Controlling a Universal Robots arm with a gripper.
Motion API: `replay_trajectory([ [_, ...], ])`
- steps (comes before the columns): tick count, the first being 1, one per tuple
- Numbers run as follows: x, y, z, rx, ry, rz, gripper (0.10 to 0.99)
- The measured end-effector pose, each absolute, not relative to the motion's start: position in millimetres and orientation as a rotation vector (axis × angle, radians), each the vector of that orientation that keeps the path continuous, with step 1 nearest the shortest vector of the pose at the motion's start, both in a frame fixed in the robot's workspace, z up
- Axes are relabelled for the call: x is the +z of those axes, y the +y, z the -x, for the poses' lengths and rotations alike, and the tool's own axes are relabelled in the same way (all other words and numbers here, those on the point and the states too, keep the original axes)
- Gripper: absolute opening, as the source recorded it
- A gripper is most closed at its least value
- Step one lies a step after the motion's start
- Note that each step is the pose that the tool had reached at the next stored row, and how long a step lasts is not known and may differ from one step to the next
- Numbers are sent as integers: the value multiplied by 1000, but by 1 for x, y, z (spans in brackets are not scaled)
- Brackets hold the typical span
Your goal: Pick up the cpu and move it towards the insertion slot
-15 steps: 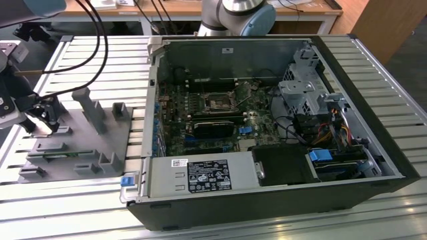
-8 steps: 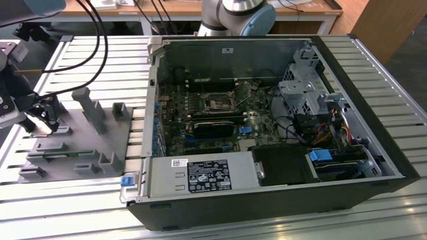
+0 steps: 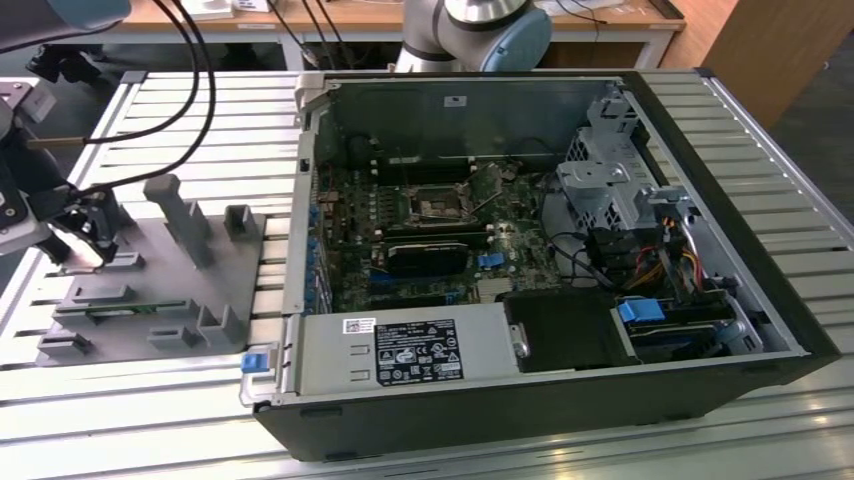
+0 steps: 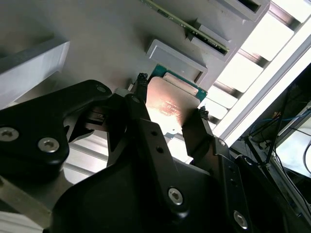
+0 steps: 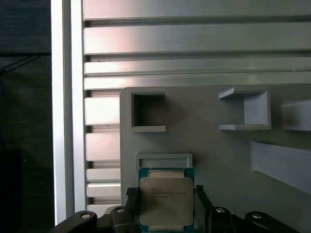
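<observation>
The gripper (image 4: 172,97) stands with its fingers against two opposite edges of the cpu (image 5: 166,201), apparently clamped on it. The chip seems to be lifted out of the grey holder tray (image 5: 209,160). The insertion slot (image 3: 438,203) is well apart from that tray.

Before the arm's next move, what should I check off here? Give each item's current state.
1. The silver-topped square cpu centred in the black gripper: ok.
2. Gripper shut on both cpu edges: ok.
3. Cpu clear of the grey plastic holder tray: ok.
4. The silvery-framed square insertion slot uncovered inside the open black computer case: ok.
</observation>
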State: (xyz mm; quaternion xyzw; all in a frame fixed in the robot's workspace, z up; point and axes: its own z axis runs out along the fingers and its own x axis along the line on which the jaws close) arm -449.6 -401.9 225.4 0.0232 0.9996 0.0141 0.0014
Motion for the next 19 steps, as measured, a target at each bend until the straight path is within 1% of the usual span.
replay_trajectory([
  [19,229,-402,450,44,3138,-73,537],
])
